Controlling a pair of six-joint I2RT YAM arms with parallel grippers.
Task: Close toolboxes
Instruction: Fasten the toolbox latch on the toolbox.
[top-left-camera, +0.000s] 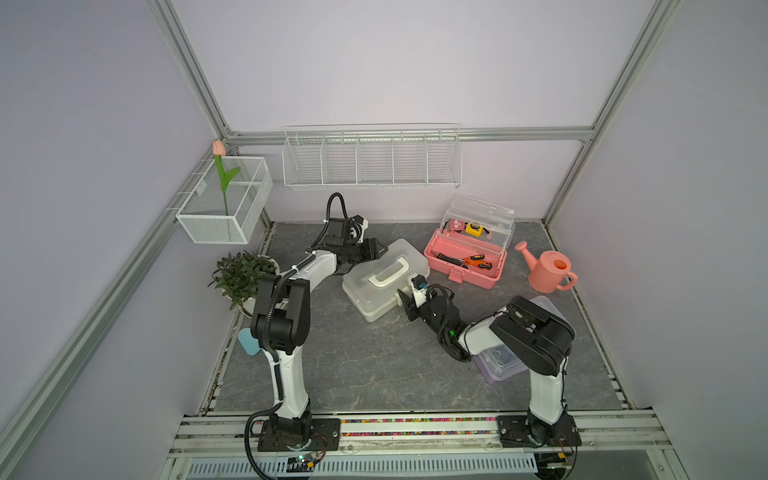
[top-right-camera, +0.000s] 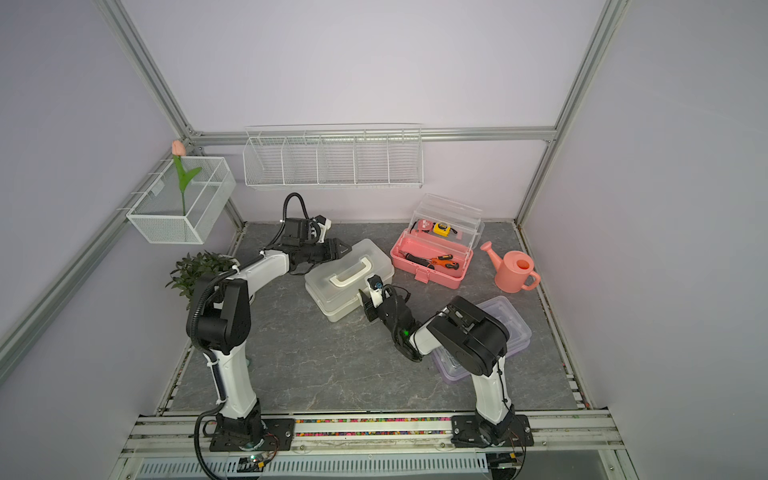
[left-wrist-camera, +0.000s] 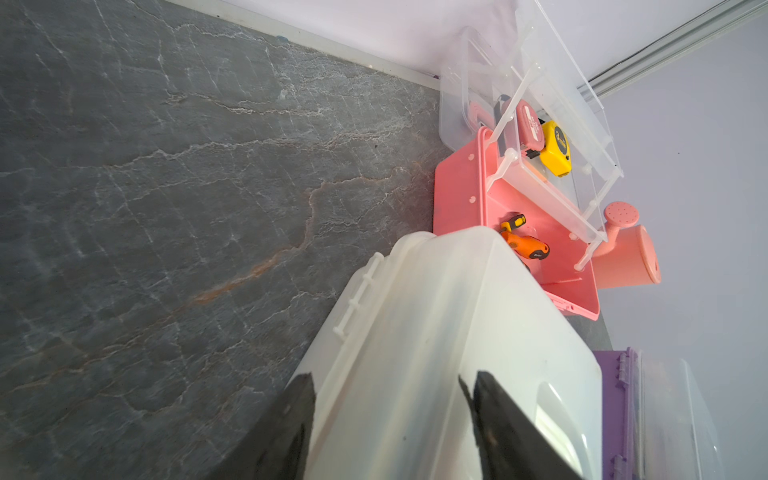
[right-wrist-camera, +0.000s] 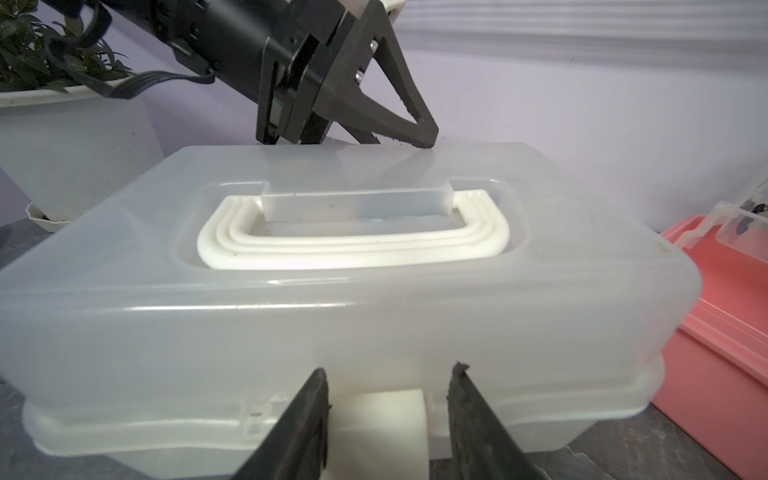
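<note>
— Rail at the near edge (top-left-camera: 415, 428), both arm bases bolted on. What's on the counter (top-left-camera: 365, 374) past that?

— White toolbox (top-left-camera: 365, 291) mid-counter, lid down, handle folded flat. I'm on it from two sides. Left claw (top-left-camera: 376, 249) sits at the lid's far edge, jaws apart, gripping nothing. One tip looks to touch the lid, my guess is to hold it down. Right claw (right-wrist-camera: 390, 368) is at the near side, jaws apart, straddling the white latch (right-wrist-camera: 382, 411), not clenched on it.

— Latch snapped?

— Can't tell, my own fingers (right-wrist-camera: 478, 428) crowd its edges. I judge latching is the step in hand.

— Other two?

— Pink toolbox (top-left-camera: 482, 282) far right, wide open. Clear lid and tray are tilted up toward the far wall, with screwdrivers (top-left-camera: 473, 262) in the base and a yellow tape measure (top-left-camera: 473, 227) in the tray. That one's left to do. Purple toolbox (top-right-camera: 519, 328) near right, mostly under my right arm. Its clear lid looks down but the latch is hidden, so I can't say if it's closed.

— Anything else unclear?

— Blue thing (top-left-camera: 249, 343) behind the left arm, cut off, no idea. Pink watering can (top-left-camera: 548, 272) right of the pink box, not involved.
</note>
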